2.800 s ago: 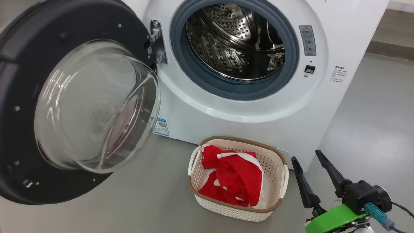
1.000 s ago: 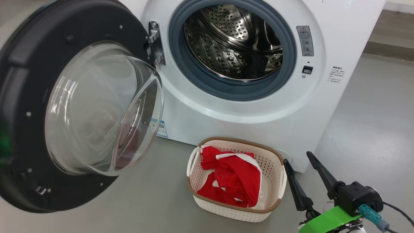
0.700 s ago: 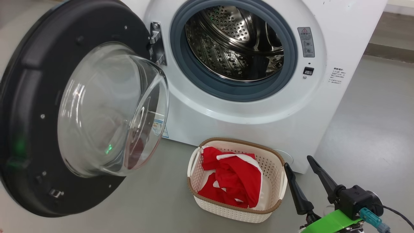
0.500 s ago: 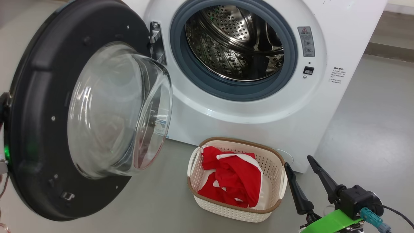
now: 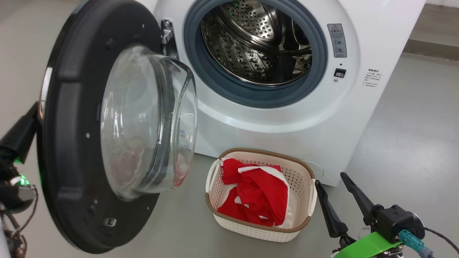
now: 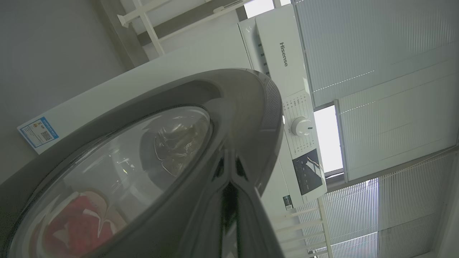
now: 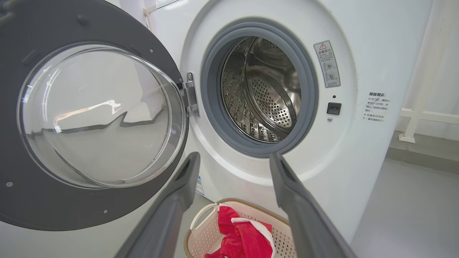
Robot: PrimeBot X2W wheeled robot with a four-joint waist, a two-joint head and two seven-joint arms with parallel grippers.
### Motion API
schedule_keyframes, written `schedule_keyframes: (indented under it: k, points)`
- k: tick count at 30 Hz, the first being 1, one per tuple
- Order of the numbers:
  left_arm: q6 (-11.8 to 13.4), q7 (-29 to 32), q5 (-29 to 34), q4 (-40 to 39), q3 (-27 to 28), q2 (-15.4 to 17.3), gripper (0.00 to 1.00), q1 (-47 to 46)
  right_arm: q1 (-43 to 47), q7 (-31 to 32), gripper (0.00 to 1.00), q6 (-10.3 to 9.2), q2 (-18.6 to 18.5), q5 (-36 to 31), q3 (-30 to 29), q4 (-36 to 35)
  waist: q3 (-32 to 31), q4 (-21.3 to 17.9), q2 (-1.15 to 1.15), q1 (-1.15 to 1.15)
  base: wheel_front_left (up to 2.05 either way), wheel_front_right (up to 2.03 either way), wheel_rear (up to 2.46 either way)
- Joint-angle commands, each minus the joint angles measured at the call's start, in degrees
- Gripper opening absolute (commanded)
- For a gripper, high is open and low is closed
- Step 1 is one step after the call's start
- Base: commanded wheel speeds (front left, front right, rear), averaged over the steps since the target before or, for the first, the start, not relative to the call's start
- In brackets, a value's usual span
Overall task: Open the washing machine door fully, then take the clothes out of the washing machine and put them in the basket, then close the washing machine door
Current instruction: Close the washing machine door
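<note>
**Unloading looks done: only the door is left**

Far left, the left hand [image 5: 34, 115] is clenched on nothing, its two fingers pressed together. In the left wrist view their tips sit on the glossy outer face of the washing machine door [image 5: 71, 143], apparently touching it. That reads as a push from behind, not a grasp.

The door stands out from the machine on its hinge, partway between flung wide and shut. Its glass bowl [image 5: 150, 122] faces the opening and is well apart from the grey gasket [image 5: 222, 86].

Moving right, the washing machine [image 5: 272, 122] shows a bare steel drum [image 5: 254, 39], with no fabric in the part the cameras reach. The opening step and the emptying step both look finished.

Below, on the floor [image 5: 401, 136] just in front of the machine, sits the basket [image 5: 261, 152]. The red-and-white clothes [image 5: 258, 193] are heaped inside it, nothing spilling over the rim.

Far right, the right hand [image 5: 330, 179] hovers beside the basket, released, fingers spread and empty, touching nothing.

What is left, on this evidence, is the last step. The door has to travel the rest of its arc and seat against the gasket until its catch meets the lock slot [image 5: 339, 72]. The basket sits low and looks clear of that path.
</note>
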Motion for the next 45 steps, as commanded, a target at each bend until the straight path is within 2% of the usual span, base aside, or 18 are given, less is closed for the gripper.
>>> schedule_keyframes:
  k: [1, 9, 17, 32, 45]
  points:
    - [0.4, 1.4, -1.2, -2.8, -0.3, 0.2, 0.00, 0.5, -2.0, -0.4, 1.00, 0.02, -0.2, 0.3, 1.4, -1.3, 0.1, -0.2, 0.00, 0.00, 0.00, 0.00, 0.00]
    - [2.1, 1.4, -2.8, -8.4, -2.6, -2.3, 0.00, 2.8, -2.3, -0.4, 1.00, 0.02, -0.2, 0.0, 1.2, -1.6, 0.3, -1.3, 0.00, 0.00, 0.00, 0.00, 0.00]
    - [3.2, 0.2, -4.5, -10.7, -6.4, -3.2, 0.00, 4.3, -2.4, -0.4, 1.00, 0.02, -0.2, 0.1, 1.5, -1.6, 0.7, -2.3, 0.00, 0.00, 0.00, 0.00, 0.00]
    - [2.5, -4.5, -10.9, -11.5, -14.6, -3.4, 0.00, 7.4, -2.8, -0.4, 1.00, 0.02, -0.2, 0.2, 1.7, -1.4, 1.6, -6.2, 0.00, 0.00, 0.00, 0.00, 0.00]
    - [2.3, -6.4, -13.3, -12.3, -16.9, -3.4, 0.00, 7.9, -3.3, -0.4, 1.00, 0.02, -0.2, 0.2, 1.6, -1.4, 2.6, -7.7, 0.00, 0.00, 0.00, 0.00, 0.00]
